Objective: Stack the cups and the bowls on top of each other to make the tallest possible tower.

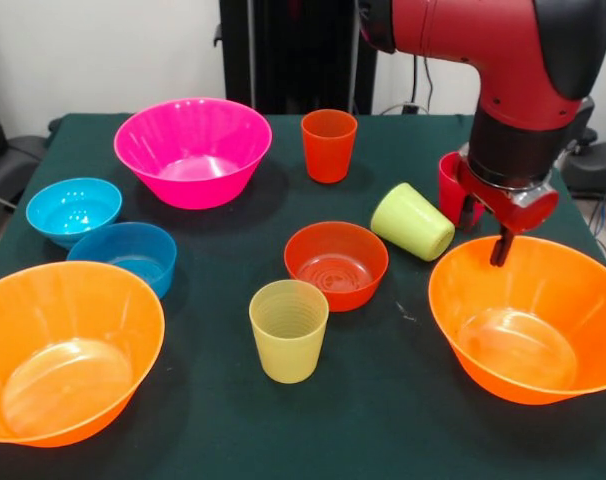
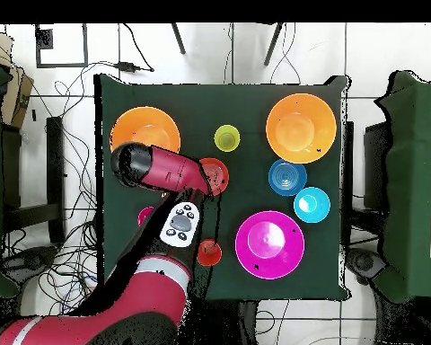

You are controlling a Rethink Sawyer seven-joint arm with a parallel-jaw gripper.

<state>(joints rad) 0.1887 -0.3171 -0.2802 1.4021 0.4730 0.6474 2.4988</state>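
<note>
The gripper (image 1: pixel 490 228) hangs over the far rim of a large orange bowl (image 1: pixel 528 320) at one side of the green table (image 1: pixel 383 420). One dark finger (image 1: pixel 500 247) dips just inside that rim; the gripper is spread open. From overhead the arm (image 2: pixel 161 171) covers the gripper altogether, along with part of that bowl (image 2: pixel 138 130).

The front view alone shows the lime green cup (image 1: pixel 413 222) lying tipped on its side, with the red-pink cup (image 1: pixel 451 187) upright just behind it, partly hidden by the gripper — overhead, only a sliver of pink (image 2: pixel 145 216) peeps out beside the arm.

The ribbed yellow cup (image 1: pixel 288 330) stands upright mid-table, near the small red-orange bowl (image 1: pixel 336 264). The orange cup (image 1: pixel 329 145) stands toward the far edge beside the magenta bowl (image 1: pixel 193 150). The light blue bowl (image 1: pixel 73 210) and darker blue bowl (image 1: pixel 125 256) touch, just behind the second large orange bowl (image 1: pixel 68 350) at the near corner. Nothing is stacked.
</note>
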